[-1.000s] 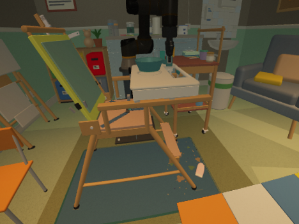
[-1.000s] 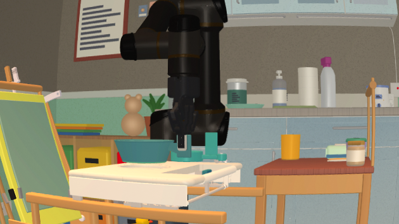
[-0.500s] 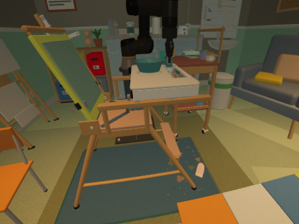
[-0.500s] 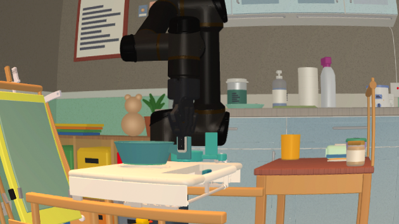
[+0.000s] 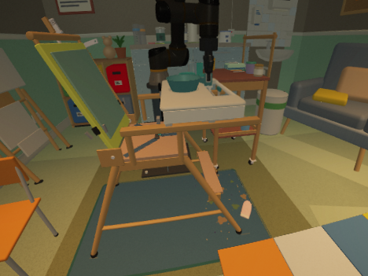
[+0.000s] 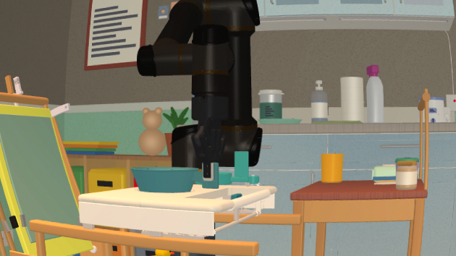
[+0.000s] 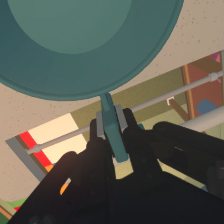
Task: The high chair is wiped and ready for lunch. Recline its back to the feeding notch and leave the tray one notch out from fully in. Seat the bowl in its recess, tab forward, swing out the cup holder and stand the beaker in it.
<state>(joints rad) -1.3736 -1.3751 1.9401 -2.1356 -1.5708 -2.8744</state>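
Observation:
The bowl's tab (image 7: 113,133) is partly hidden between my fingers. The teal bowl (image 6: 163,178) (image 5: 183,81) (image 7: 78,45) sits on the cream tray (image 6: 173,206) (image 5: 201,100) of the wooden high chair (image 5: 173,147). The tab sticks out from the bowl's rim toward the cup holder (image 6: 241,170), a teal bracket at the tray's far edge. The chair's yellow-framed green back (image 5: 88,90) leans away from the tray. An orange beaker (image 6: 332,167) stands on the red-topped side table (image 6: 358,191). My gripper (image 6: 207,173) (image 5: 208,76) (image 7: 111,129) is closed on the bowl's tab.
A grey armchair (image 5: 334,103) with a yellow cushion stands on the right. A white bin (image 5: 272,111) is behind the side table. A jar (image 6: 406,173) and stacked cloths sit near the beaker. Orange chairs and easels crowd the left, and crumbs lie on the floor mat (image 5: 169,225).

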